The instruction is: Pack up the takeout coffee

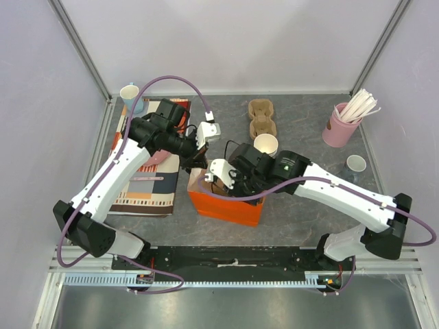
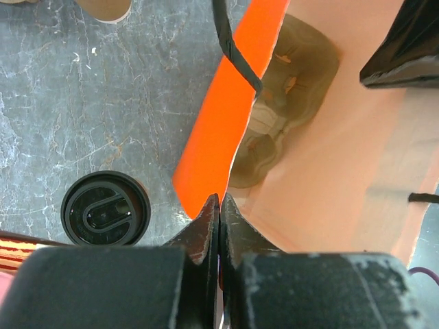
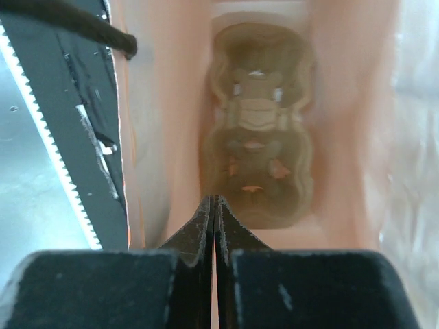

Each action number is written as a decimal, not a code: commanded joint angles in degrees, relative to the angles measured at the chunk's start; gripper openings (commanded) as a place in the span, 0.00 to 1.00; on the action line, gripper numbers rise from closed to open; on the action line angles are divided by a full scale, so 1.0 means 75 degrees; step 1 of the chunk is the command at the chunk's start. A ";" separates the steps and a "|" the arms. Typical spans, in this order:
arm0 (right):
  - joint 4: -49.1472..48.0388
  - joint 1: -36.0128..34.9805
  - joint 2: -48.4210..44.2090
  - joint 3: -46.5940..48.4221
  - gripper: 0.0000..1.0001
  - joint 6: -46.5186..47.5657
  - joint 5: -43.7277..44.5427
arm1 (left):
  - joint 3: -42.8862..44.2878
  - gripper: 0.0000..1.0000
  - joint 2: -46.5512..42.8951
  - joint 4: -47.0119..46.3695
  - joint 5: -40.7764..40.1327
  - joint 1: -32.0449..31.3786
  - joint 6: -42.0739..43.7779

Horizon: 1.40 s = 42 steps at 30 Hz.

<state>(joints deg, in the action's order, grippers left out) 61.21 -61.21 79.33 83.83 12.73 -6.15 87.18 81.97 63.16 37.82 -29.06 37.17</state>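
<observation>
Grey marbled desk [image 1: 302, 120], enclosed by pale walls, carries all items. Takeout coffee [image 2: 105, 209]: stands upright on the desk, long axis vertical, black lid facing straight up toward the left wrist camera. It sits outside the orange bag [image 2: 219, 123], near the bag's outer wall but apart from it, with the edge of the striped mat [image 1: 147, 188] just beside it. Left gripper [image 2: 219, 202]: fingers pressed together, pinching the bag's orange rim. Right gripper [image 3: 214, 202]: fingers closed inside the bag's mouth, clear of the rim. Bag contents: one cardboard cup carrier [image 3: 257, 130] lying flat on the bottom. A black cord handle [image 2: 236, 48] crosses the bag's rim. Surrounding items, top view: second carrier [image 1: 261, 118] at the far side of the desk, stack of paper cups [image 1: 266, 144] just behind the bag, pink holder [image 1: 337, 131] with white sticks [image 1: 360, 106] at far right, small white cup [image 1: 355, 163] near it, blue mug [image 1: 130, 94] at the far left corner. Hidden: from above, the left arm covers the coffee; in the wrist view the lid conceals the cup's sides.
</observation>
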 commanded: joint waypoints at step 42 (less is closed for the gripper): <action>-0.1610 0.0591 0.1891 -0.1790 0.01 0.1771 -0.0082 | 0.0470 0.02 0.0296 0.0743 0.1285 0.0019 0.0481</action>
<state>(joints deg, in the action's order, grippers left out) 54.30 -57.08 92.33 72.23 25.36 -6.15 87.81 83.81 67.48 44.05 -28.71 38.48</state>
